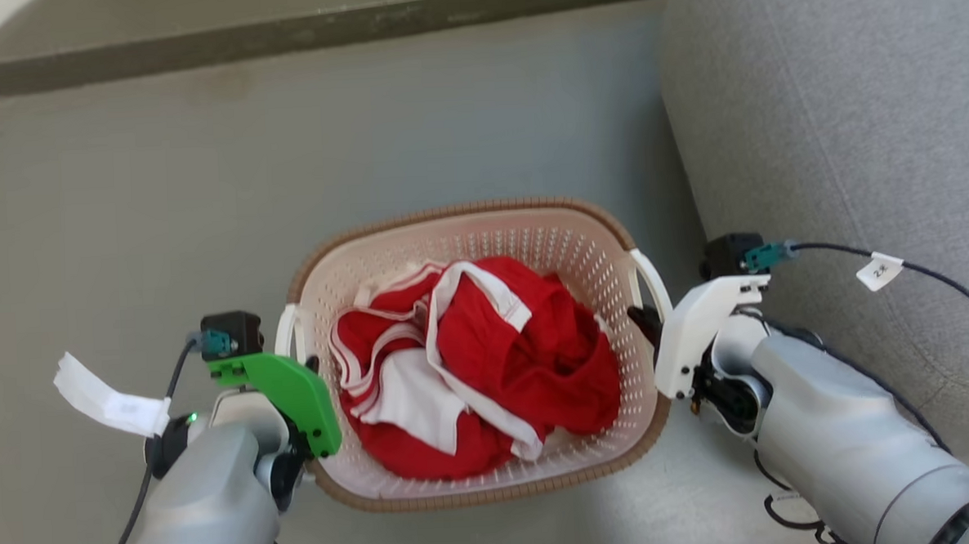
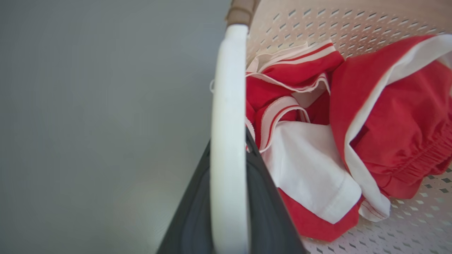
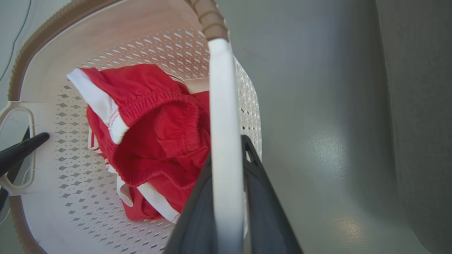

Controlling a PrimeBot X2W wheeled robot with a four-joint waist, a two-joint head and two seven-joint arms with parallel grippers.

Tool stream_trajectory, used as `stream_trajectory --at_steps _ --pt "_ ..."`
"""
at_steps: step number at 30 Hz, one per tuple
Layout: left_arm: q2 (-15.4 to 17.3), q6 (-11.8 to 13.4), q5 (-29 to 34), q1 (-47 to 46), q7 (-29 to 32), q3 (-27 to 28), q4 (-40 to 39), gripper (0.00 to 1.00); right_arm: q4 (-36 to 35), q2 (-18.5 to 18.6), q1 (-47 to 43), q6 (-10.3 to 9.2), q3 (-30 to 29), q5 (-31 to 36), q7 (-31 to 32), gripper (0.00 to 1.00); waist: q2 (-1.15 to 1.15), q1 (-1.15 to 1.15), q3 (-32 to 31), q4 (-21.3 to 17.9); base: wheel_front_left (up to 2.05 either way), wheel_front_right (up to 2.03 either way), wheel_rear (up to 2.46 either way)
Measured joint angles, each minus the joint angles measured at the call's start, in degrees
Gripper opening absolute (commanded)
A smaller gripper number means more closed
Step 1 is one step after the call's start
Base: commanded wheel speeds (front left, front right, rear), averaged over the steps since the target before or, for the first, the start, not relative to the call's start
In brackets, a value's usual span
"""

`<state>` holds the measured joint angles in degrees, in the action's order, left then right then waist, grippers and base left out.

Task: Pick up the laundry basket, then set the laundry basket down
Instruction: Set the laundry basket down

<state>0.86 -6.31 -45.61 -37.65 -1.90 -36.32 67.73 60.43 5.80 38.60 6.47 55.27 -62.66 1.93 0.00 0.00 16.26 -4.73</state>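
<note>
We hold the laundry basket between our arms, on or just over the grey floor beside the sofa; we cannot tell which; our left gripper has its jaws clamped on one white handle, our right gripper on the other handle; gripping both sides should keep it level, so the red clothes cannot spill.

Grey sofa just beside laundry basket
</note>
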Motion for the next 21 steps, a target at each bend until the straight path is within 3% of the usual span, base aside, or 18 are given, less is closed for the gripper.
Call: stream_trajectory --at_steps 21 --pt "-0.03 1.90 1.11 -11.06 -7.33 1.00 -1.65 0.00 -3.13 2.85 9.91 0.01 -0.70 0.63 -8.75 0.00 0.00 0.00 16.57 0.66 0.00 0.00 0.00"
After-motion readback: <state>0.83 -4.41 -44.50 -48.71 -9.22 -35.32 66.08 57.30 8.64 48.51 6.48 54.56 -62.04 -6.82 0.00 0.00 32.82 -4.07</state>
